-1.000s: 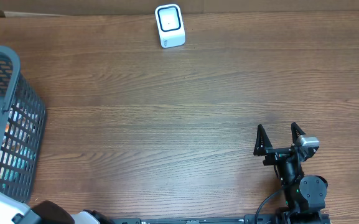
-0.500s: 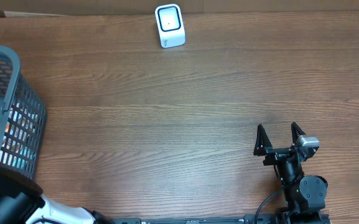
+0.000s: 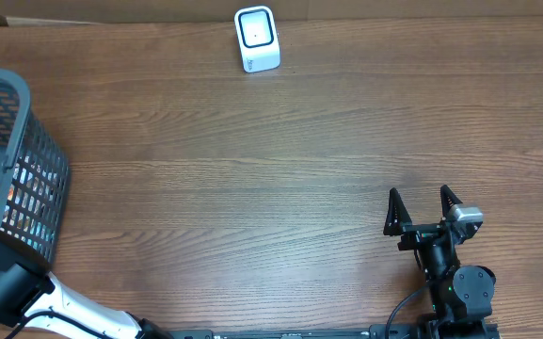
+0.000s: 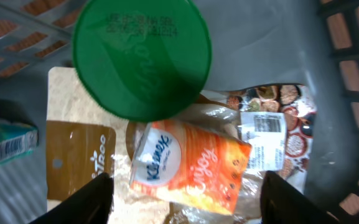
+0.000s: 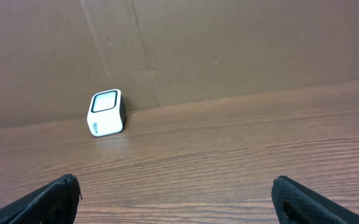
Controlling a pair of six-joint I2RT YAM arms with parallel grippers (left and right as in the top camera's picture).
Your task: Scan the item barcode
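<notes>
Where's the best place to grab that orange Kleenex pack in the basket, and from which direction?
Pinch the Kleenex pack across its middle, coming straight down: it lies flat on top of the pile, the basket walls block any side approach, and the left hand hangs over it, half open and closing.

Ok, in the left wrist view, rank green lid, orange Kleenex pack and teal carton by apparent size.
1. green lid, though likely nearest the camera
2. orange Kleenex pack
3. teal carton, partly out of frame
</notes>
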